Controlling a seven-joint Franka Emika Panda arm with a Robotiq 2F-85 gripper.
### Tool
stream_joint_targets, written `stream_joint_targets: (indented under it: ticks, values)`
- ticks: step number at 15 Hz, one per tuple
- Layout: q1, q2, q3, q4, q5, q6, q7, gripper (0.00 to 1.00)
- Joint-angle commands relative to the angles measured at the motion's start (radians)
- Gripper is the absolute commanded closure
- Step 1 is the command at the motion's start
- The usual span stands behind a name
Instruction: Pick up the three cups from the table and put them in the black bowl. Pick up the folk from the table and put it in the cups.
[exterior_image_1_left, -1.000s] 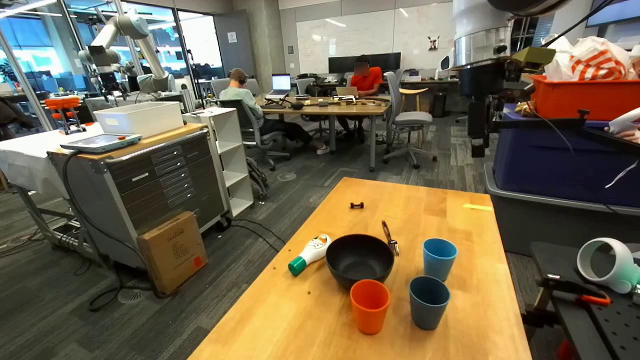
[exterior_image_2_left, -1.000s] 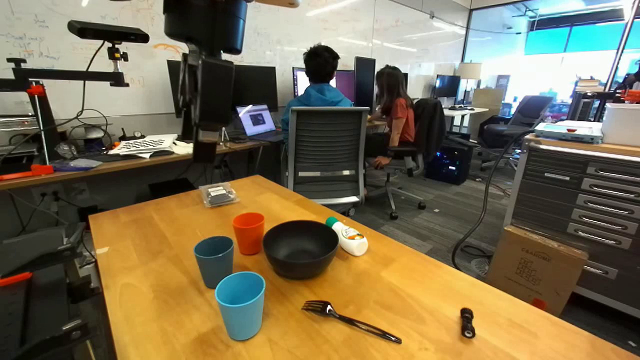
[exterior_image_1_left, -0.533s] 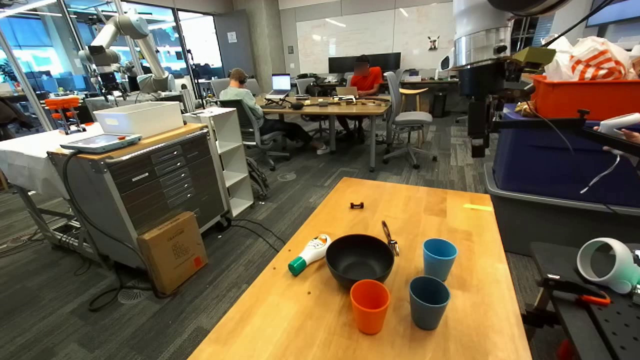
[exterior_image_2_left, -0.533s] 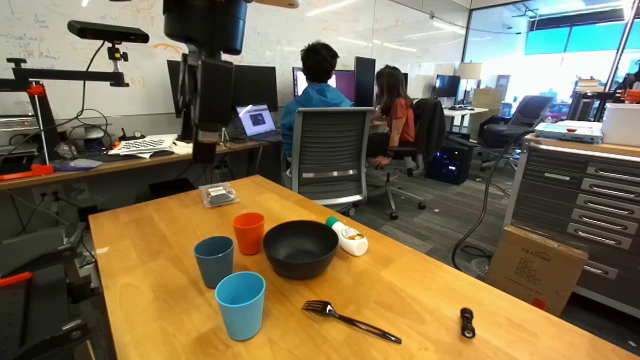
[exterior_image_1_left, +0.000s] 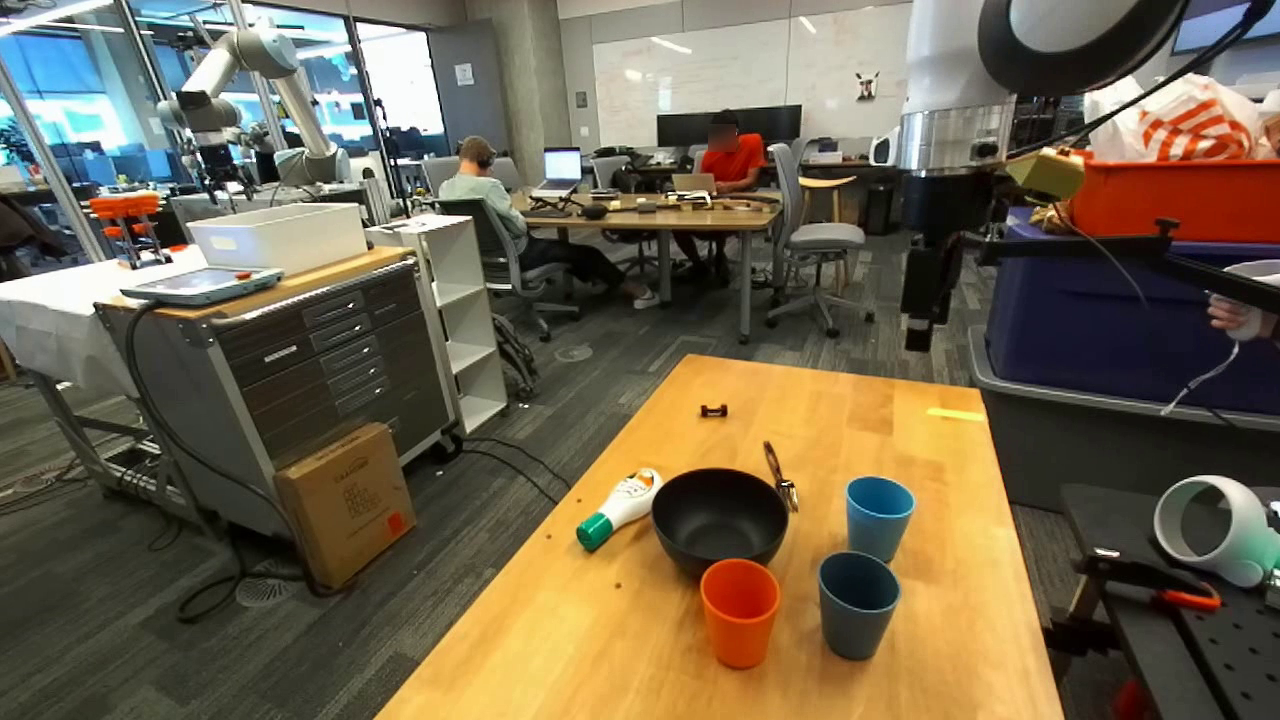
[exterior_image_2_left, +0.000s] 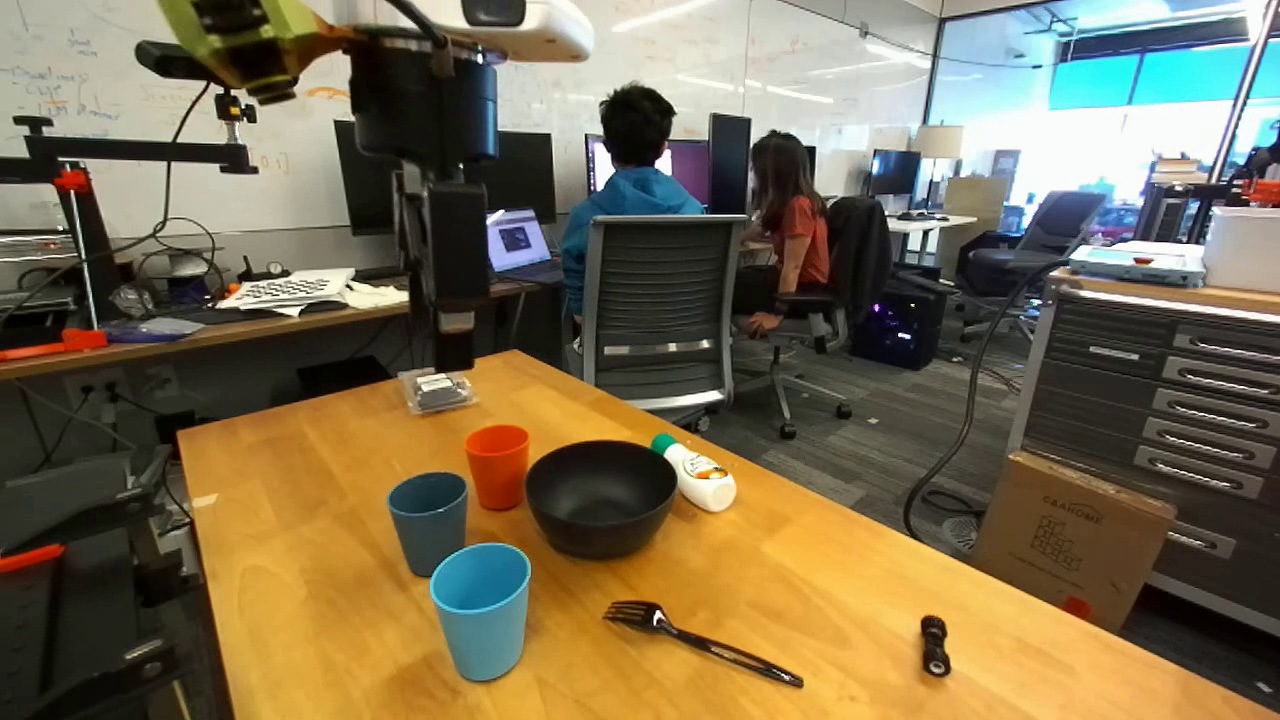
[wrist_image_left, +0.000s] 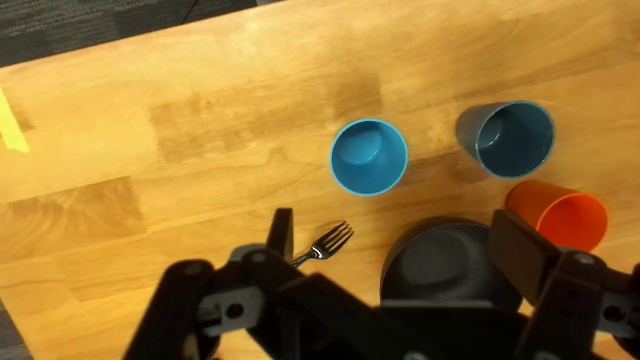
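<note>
Wrist view: pincer (wrist_image_left: 397, 237) spread, empty. An exterior view shows it newly lowered, suggesting a first pick; on the counter (exterior_image_1_left: 810, 405), blue cup (exterior_image_1_left: 880, 520) and grey-blue cup (exterior_image_1_left: 858, 608) stand right of the black bowl (exterior_image_1_left: 718, 520), orange cup (exterior_image_1_left: 740, 615) at its near side, fork (exterior_image_1_left: 786, 489) at its far side.

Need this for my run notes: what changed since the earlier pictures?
The robot's open fingers have moved lower in both exterior views. A person's hand has dropped; in an exterior view, a grey office chair has shifted slightly right. Nothing was grasped or released. The orange cup, bright blue cup, grey-blue cup, black bowl and black fork stayed put.
</note>
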Motion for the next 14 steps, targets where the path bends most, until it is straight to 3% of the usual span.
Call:
stream_joint_targets:
  ticks: [1, 5, 14]
  values:
    - [-0.024, 0.009, 0.03, -0.06, -0.08, 0.104, 0.076, 0.0]
    - [-0.034, 0.044, 0.028, -0.103, -0.137, 0.17, 0.131, 0.0]
    - [-0.031, 0.196, 0.003, -0.135, 0.034, 0.384, 0.073, 0.0]
